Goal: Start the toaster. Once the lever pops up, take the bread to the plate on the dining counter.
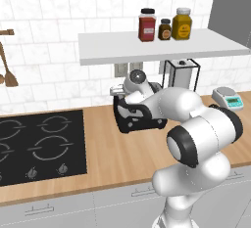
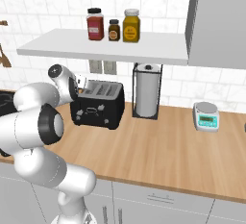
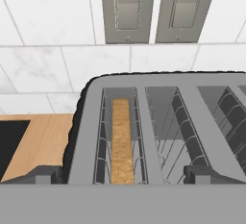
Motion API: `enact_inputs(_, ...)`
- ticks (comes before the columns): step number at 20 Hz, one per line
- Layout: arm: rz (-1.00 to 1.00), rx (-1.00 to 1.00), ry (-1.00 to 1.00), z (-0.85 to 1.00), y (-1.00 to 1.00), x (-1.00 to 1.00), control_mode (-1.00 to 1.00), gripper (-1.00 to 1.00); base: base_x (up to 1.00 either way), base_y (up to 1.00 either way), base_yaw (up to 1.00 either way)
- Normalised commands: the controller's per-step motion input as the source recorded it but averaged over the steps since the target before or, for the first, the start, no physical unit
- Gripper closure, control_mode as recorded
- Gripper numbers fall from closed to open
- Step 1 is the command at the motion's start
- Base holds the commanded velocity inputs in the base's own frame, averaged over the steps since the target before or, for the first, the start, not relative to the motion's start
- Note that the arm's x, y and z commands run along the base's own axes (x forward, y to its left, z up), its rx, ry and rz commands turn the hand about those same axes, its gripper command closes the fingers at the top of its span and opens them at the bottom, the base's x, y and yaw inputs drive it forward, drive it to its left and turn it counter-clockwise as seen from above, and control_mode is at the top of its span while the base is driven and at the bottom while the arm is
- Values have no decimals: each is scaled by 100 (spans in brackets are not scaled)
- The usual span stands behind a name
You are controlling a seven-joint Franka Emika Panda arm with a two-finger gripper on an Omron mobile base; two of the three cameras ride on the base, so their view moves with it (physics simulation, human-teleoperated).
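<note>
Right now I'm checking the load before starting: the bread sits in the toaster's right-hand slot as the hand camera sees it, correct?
Not quite. The bread sits in the left-hand slot of the toaster; the slots to its right hold only wire racks. The hand view shows this.

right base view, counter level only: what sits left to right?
toaster → wire-framed paper towel holder → kitchen scale, all on the wood counter.
</note>
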Motion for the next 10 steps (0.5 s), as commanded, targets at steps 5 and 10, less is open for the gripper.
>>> enact_inputs(5, 0, 0, 0, 0, 0, 0, -100, -100, 0, 0, 0)
enact_inputs(10, 0, 0, 0, 0, 0, 0, -100, -100, 0, 0, 0)
